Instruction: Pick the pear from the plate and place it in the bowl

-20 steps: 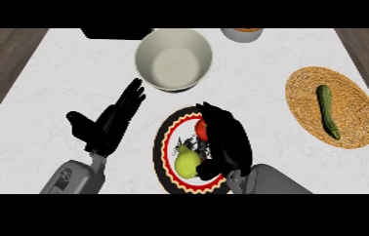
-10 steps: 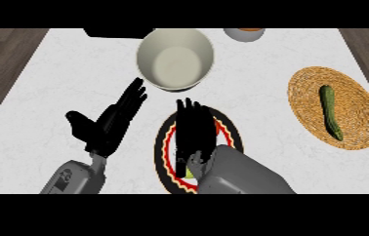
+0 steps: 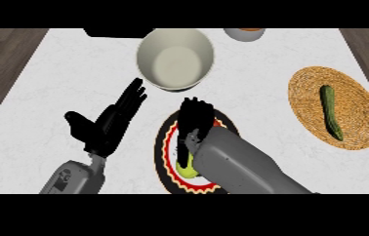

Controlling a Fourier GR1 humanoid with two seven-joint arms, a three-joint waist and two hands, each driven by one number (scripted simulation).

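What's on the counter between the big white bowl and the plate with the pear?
Nothing, just bare white counter between the bowl and the plate in the head view; the right hand reaches over the plate.

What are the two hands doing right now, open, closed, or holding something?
Left hand: open, fingers straight, holding nothing, beside the plate.
Right hand: over the plate above the pear; cannot be told whether it grips.

bowls 2 (image 3: 175,58) (image 3: 244,33) | plates 1 (image 3: 167,142) | pears 1 (image 3: 186,169) | woven mats 1 (image 3: 353,101) | cucumbers 1 (image 3: 331,110) | hands 2 (image 3: 108,125) (image 3: 194,120)
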